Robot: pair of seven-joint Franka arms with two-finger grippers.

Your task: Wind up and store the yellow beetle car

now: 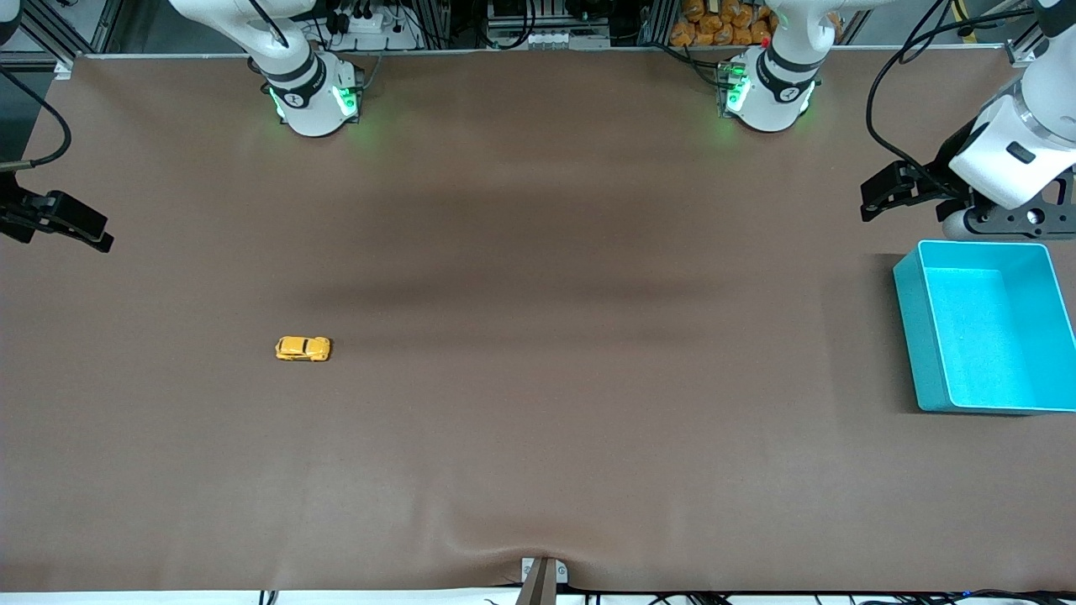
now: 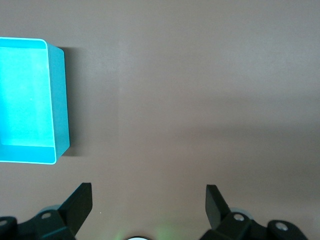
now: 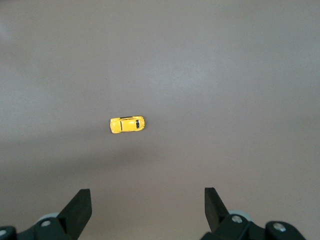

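Observation:
The yellow beetle car (image 1: pixel 303 348) rests on its wheels on the brown table, toward the right arm's end; it also shows small and alone in the right wrist view (image 3: pixel 127 124). My right gripper (image 1: pixel 97 235) hangs open over the table's edge at that end, well apart from the car, with nothing between its fingers (image 3: pixel 147 195). My left gripper (image 1: pixel 870 202) is up over the table at the left arm's end, just off the teal bin's corner, and is open and empty (image 2: pixel 148 192).
A teal bin (image 1: pixel 912 336) stands at the left arm's end of the table, with nothing in the part of its inside that shows (image 2: pixel 59 100). The brown mat (image 1: pixel 538 420) has a wrinkle near a clamp (image 1: pixel 542 576) at its front edge.

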